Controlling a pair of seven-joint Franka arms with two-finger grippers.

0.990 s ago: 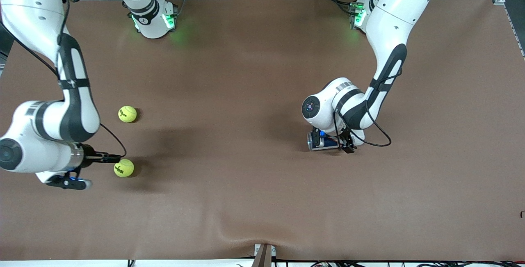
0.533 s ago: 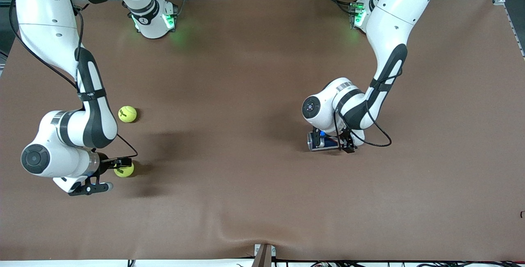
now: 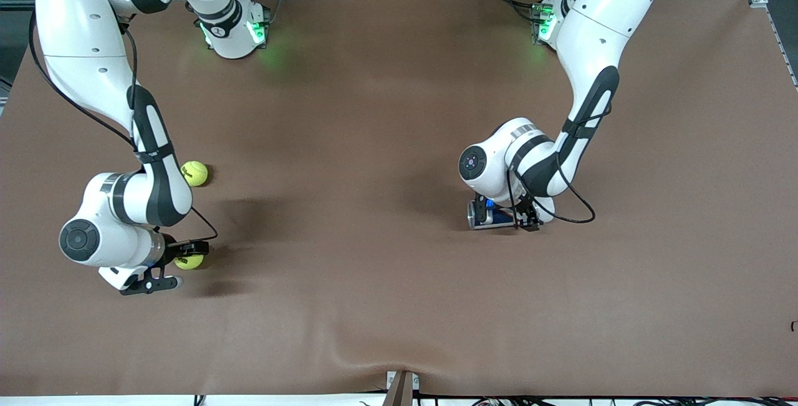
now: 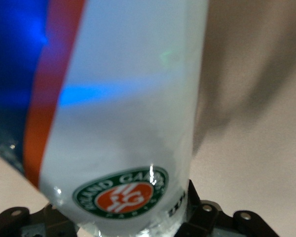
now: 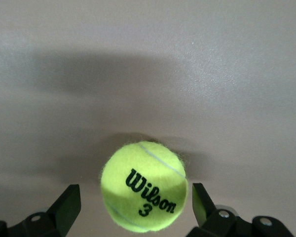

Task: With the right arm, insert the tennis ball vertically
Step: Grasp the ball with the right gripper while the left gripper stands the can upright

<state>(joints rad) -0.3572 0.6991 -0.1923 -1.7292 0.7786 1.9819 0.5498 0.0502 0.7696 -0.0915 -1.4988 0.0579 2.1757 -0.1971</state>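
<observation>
Two balls on desk [image 3: 386, 306] at right arm's end. Right gripper [image 5: 133, 212] low, fingers [image 5: 69, 207] wide apart astride nearer ball [image 5: 144, 193], no grip yet. Left gripper [image 3: 520, 219] fingers closing on lying can [image 4: 123, 123]. Risk: off-centre closing rolls ball away.

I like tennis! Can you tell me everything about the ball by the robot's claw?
The ball is fuzzy and bright yellow-green, with a pale curved seam and black "Wilson 3" print. It sits on the brown table, nearer the front camera than the second ball, at the right arm's end. The right end effector is open, a finger on each side; neither visibly touches the ball.
</observation>
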